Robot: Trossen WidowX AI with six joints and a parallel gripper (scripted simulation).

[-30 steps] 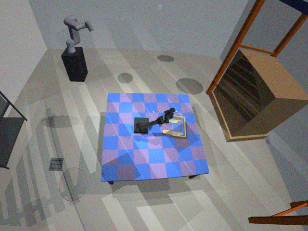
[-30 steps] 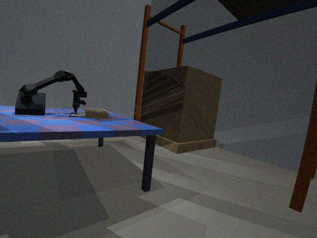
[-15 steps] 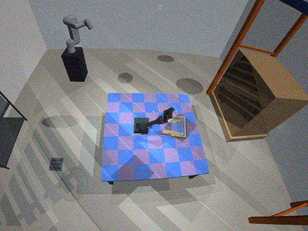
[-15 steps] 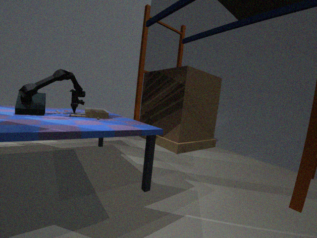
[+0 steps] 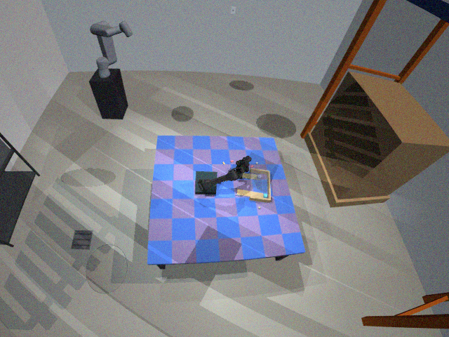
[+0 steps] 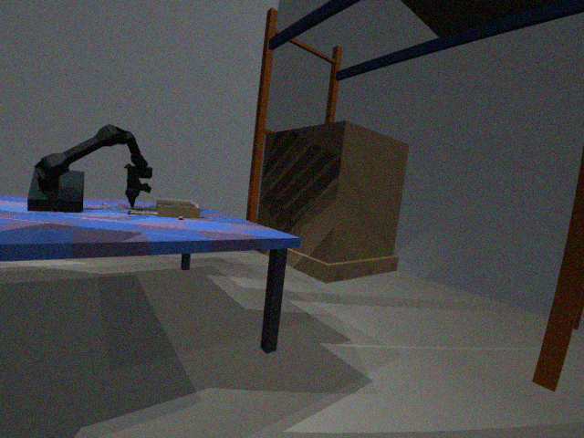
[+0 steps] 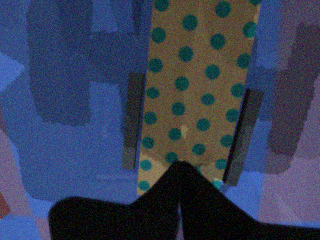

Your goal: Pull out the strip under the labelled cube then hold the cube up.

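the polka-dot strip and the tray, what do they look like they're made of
Polka-dot strip: flat and matte, tan with printed teal dots, likely paper, card or cloth; the look leaves it open. Tray: pale tan raised walls, matte, wood-like, though no grain shows.

Nothing readable anywhere, honestly. No words, numbers or logos in any view. The strip (image 7: 197,95) in the wrist view only has a teal dot pattern, and the cubes on the table (image 5: 224,232) are way too small to show any label.
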